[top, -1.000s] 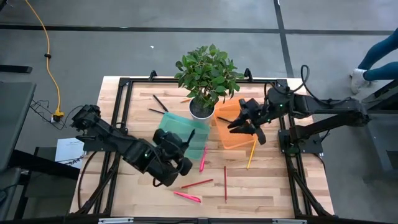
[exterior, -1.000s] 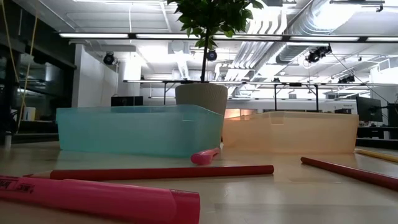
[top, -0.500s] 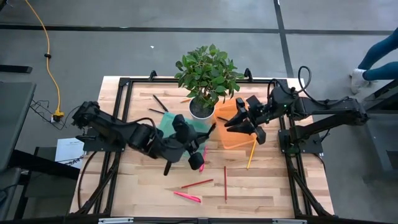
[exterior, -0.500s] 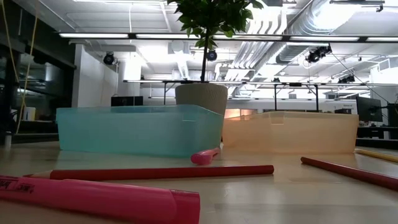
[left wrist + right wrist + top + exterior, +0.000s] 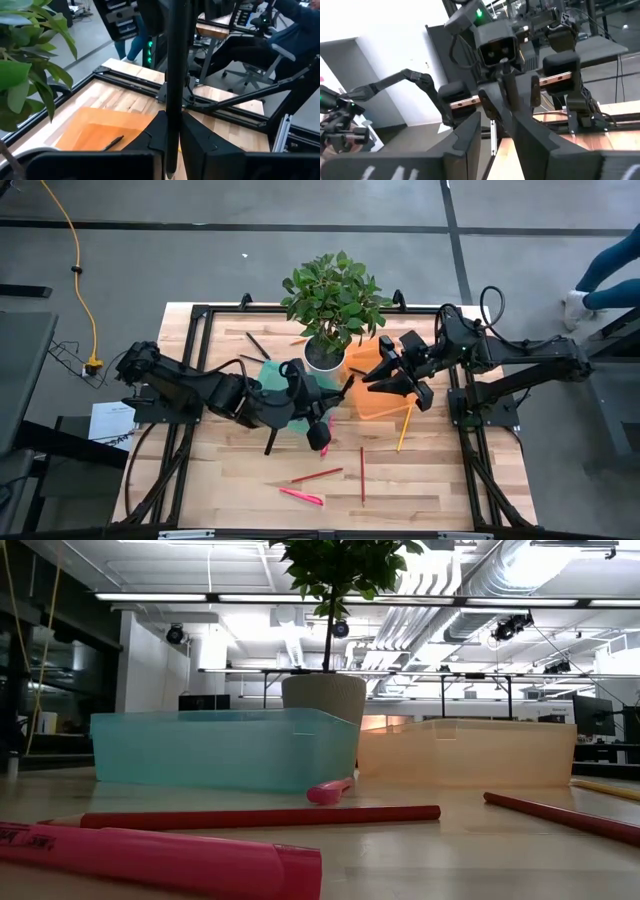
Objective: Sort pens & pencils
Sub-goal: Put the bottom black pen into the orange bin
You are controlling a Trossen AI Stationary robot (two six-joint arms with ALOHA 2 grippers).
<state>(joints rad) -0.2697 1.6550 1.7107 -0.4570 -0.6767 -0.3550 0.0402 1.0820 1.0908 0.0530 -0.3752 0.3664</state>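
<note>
L gripper (image 5: 172, 122) is over the middle of the tabletop (image 5: 220, 480), above the near-right corner of the teal bin (image 5: 268, 374). Its fingers are pinched tight on a black pen (image 5: 172, 60), which stands upright btw. them in the left wrist view.

R gripper (image 5: 378, 376) hangs over the orange bin (image 5: 378, 408), towards the tabletop's right edge. Fingers are apart w/ nothing btw. them. One thin dark stick (image 5: 112, 142) lies inside that bin; can't tell if it's pen or pencil. The two bins sit side by side mid-tabletop, teal on the left, orange on the right. A potted plant (image 5: 335, 298) stands just behind them by the far edge.

Loose items:
- 2 dark pens (image 5: 257, 345) lie near the far edge, left of the plant.
- A pink pen (image 5: 325, 438) lies just in front of the teal bin.
- Another pink pen (image 5: 302, 496) lies close to the near edge.
- A red pencil (image 5: 317, 476) lies slanted just beyond that second pink pen.
- A second red pencil (image 5: 362, 475) points front-to-back, right of the first.
- A yellow pencil (image 5: 403, 428) lies in front of the orange bin, towards the right edge.
</note>
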